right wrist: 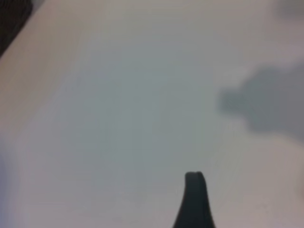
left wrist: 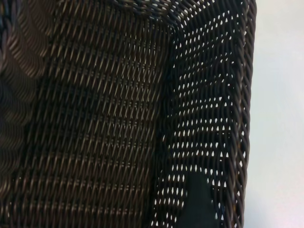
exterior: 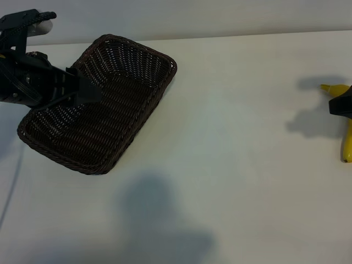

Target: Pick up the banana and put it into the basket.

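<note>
The dark brown wicker basket [exterior: 135, 118] lies at the table's left and holds nothing that I can see. My left gripper [exterior: 89, 91] hangs open over its inside, near the left wall. The left wrist view is filled by the basket's weave [left wrist: 95, 118] and rim [left wrist: 244, 118], with one black finger [left wrist: 199, 204] in front of the side wall. The yellow banana [exterior: 347, 144] lies at the far right edge. My right gripper [exterior: 340, 106] is above its middle and covers part of it. The right wrist view has one finger [right wrist: 194, 202] over bare table and no banana.
The white table [exterior: 236, 137] stretches wide between basket and banana. A large soft shadow [exterior: 159, 220] falls on its near middle. A thin shadow [exterior: 12, 187] runs along the left edge. The back edge of the table meets a pale wall.
</note>
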Controlling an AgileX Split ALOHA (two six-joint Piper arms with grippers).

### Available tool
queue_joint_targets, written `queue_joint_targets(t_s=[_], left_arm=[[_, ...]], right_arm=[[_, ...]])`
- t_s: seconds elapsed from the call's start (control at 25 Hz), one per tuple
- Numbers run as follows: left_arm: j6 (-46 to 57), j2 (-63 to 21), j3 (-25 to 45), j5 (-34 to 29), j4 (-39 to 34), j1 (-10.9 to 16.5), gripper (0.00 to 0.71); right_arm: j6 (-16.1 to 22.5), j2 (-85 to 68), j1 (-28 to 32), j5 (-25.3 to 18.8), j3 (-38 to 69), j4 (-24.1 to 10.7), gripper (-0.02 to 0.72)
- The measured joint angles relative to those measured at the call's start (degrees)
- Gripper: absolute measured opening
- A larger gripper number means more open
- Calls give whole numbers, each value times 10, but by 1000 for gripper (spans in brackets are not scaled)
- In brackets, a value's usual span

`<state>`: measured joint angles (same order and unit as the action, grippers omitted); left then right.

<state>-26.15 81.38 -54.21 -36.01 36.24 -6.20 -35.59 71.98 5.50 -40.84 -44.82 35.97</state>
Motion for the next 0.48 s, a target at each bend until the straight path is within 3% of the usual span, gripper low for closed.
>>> queue_joint_targets(t_s=[0.28,0.4,0.48], left_arm=[[15,-4,0,-9,-21,0,567],[112,-25,0,-23,-76,1,567],[243,-43,-5,-44,-134,7,567]], right_arm=[[0,0,0,-6,0,0,563],[0,0,0,-12,0,-1,563],[0,0,0,-13,0,-1,563]])
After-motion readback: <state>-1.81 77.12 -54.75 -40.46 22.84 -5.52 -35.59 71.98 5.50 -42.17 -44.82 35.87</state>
